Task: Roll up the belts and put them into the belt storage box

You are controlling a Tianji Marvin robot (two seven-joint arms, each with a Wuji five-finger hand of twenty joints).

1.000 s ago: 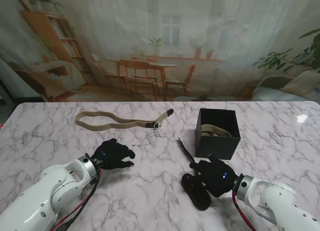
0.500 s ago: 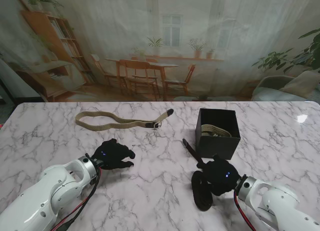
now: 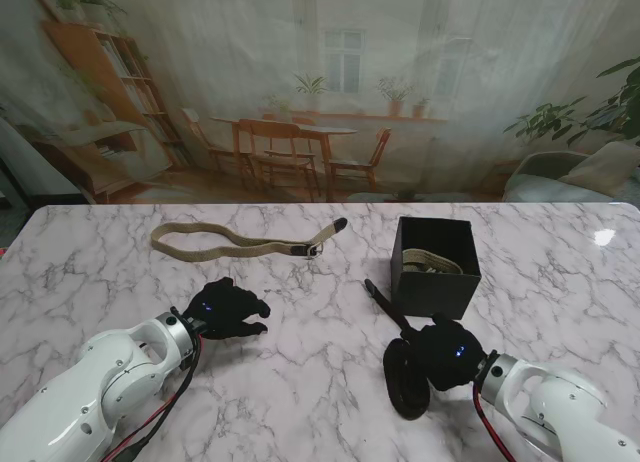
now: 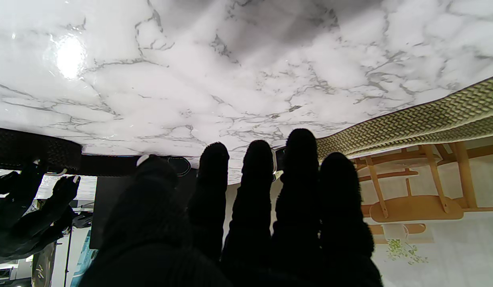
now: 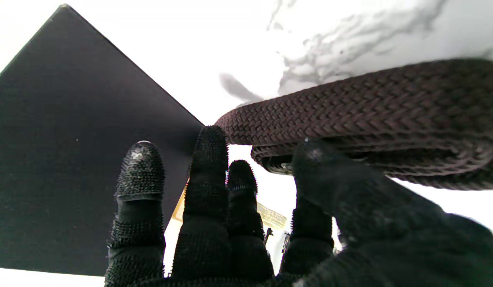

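Observation:
A dark brown woven belt (image 3: pixel 404 378) lies partly coiled on the marble, nearer to me than the black storage box (image 3: pixel 436 287). Its loose tail (image 3: pixel 384 300) runs toward the box's left corner. My right hand (image 3: pixel 447 351) presses against the coil's right side. In the right wrist view the thumb lies on the coil (image 5: pixel 370 103) and the fingertips (image 5: pixel 214 139) touch the strap beside the box wall (image 5: pixel 71 139). A tan belt (image 3: pixel 240 244) lies stretched out farther away on the left. My left hand (image 3: pixel 226 308) hovers open and holds nothing, short of the tan belt (image 4: pixel 409 123).
A rolled tan belt (image 3: pixel 432 263) sits inside the box. The marble table (image 3: pixel 300 382) ends at a backdrop printed with a room scene. Both white forearms come in from the near corners.
My right hand has shifted a little to the right and toward the box, taking the coil with it. The belt's tail swung closer to the box. The left hand stayed still.

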